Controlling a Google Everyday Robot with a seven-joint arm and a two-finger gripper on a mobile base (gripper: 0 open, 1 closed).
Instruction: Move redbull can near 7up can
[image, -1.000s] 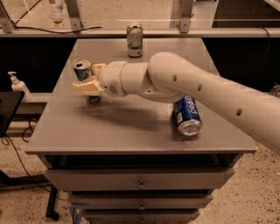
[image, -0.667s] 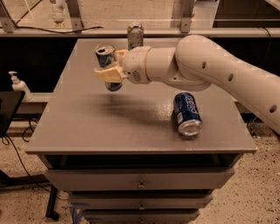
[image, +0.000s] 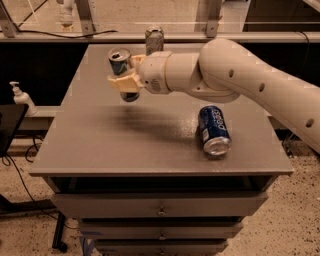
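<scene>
While gripper (image: 124, 83) jaws pinch redbull can (image: 120, 61) aloft — Pepsi can (image: 214, 129) lies sideways.

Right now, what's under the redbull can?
Only bare table and a shadow. The hand, over the table's far side near the 7up can, holds the redbull can in the air. The hand covers the can's middle.

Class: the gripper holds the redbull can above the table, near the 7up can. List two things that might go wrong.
The 7up can stands at the rear edge of the table; the gripper or redbull can might knock it off. The held can looks tilted, so it may topple when released.
</scene>
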